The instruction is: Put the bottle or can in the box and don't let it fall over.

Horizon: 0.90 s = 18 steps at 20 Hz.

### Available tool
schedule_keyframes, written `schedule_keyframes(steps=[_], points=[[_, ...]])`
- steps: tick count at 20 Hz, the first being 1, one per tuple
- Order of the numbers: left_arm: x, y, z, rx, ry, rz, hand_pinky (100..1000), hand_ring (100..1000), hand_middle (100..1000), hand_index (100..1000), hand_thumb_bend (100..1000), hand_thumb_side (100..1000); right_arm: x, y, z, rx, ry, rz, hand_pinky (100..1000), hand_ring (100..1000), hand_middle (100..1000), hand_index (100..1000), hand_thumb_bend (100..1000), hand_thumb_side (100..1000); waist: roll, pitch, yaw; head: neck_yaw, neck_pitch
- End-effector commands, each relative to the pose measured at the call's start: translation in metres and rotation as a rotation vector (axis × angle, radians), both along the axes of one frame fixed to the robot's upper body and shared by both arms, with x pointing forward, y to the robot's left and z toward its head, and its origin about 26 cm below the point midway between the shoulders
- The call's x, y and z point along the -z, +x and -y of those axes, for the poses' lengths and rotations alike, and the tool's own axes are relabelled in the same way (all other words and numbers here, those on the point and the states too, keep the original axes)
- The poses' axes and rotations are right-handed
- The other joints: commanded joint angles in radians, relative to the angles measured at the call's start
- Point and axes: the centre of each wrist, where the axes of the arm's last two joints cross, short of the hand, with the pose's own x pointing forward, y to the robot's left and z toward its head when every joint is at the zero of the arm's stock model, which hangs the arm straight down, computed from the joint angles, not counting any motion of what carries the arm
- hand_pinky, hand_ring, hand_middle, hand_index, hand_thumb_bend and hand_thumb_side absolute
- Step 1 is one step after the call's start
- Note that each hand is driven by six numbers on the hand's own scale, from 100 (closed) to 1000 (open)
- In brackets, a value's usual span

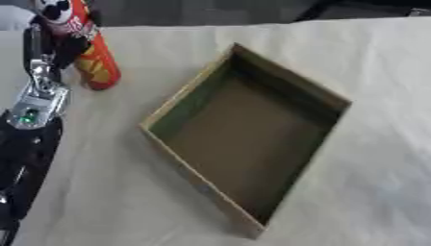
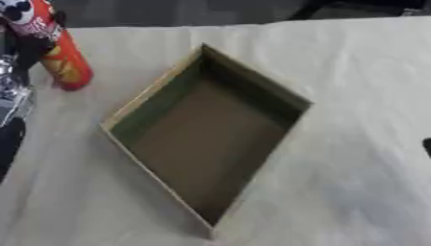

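Cream cloth covers the whole table [image 1: 370, 72], wrinkled and bare on the right, with a dark strip of room behind the far edge. Centre stage sits the cardboard box [image 1: 160, 115], set cornerwise, open at the top and with nothing inside it, so the placing is all yet to do. Up at the far left stands the red can [image 1: 94, 62], a tall crisp tube, leaning a little in the picture, its base on or just above the cloth, I cannot tell which. The left hand [image 1: 52, 45] is wrapped around its upper part, dark fingers curled on the label. My read: grasp made, carry and upright set-down remain. The can's top is cut off by the frame, and the right hand shows only as a dark sliver at the right eye view's edge.
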Motion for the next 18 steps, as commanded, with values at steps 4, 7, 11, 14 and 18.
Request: schedule_keyframes(steps=[4, 7, 11, 14, 18], points=[[-0.0070, -0.0010, -0.0071, 0.025, -0.058, 0.011, 572, 363, 222, 347, 100, 150, -0.0089, -0.0031, -0.0012, -0.009, -0.025, 0.029, 840, 780, 927, 842, 491, 100, -0.002, -0.019, -0.004, 0.002, -0.010], [-0.0065, -0.0006, -0.0084, 0.006, -0.074, -0.004, 479, 302, 159, 279, 100, 252, -0.0091, -0.0031, -0.0011, -0.010, -0.024, 0.030, 840, 779, 926, 842, 490, 100, -0.002, -0.021, -0.004, 0.003, -0.006], [-0.0074, -0.0007, -0.0086, -0.018, -0.062, 0.000, 407, 238, 100, 194, 100, 277, -0.0091, -0.0033, -0.0006, -0.010, -0.024, 0.032, 840, 780, 926, 842, 487, 100, -0.002, -0.024, -0.005, 0.003, -0.002], [-0.0107, -0.0016, -0.0075, -0.020, -0.043, 0.024, 334, 179, 100, 143, 100, 301, -0.0088, -0.0035, -0.0003, -0.008, -0.023, 0.030, 840, 780, 927, 842, 485, 100, -0.002, -0.027, -0.005, 0.002, 0.002], [-0.0158, -0.0034, -0.0044, -0.003, -0.025, 0.047, 307, 161, 100, 127, 100, 287, -0.0084, -0.0039, 0.0003, -0.006, -0.020, 0.028, 840, 780, 927, 842, 483, 100, -0.002, -0.033, -0.002, -0.002, 0.011]])
